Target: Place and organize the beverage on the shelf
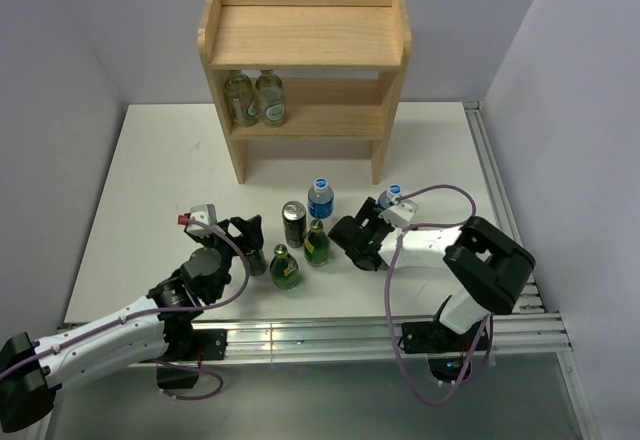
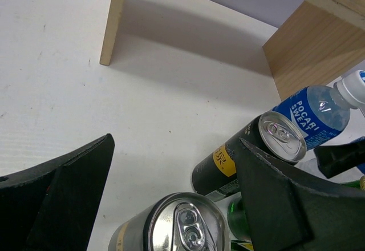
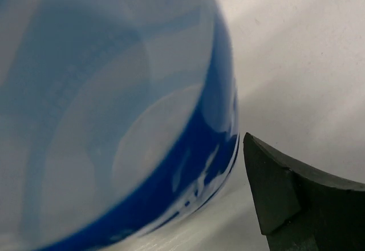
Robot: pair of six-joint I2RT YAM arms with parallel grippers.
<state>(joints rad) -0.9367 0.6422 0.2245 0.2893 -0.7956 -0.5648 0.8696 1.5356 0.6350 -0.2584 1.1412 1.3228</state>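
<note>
In front of the shelf [image 1: 305, 35], the left gripper [image 2: 175, 148] stands open with a can [image 2: 177, 228] between its fingers. The right gripper [image 1: 350, 235] gapes wide, a blue-labelled water bottle [image 3: 114, 120] just beside one finger.

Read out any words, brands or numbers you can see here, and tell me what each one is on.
"POCARI SWEAT": blue label of the plastic bottle, left wrist view.
Yellow patch on the dark can: print too blurred to read.
Labels of the two glass bottles on the shelf: too small to read.
Right wrist view: blue label of the close bottle is blurred, nothing legible.
</note>
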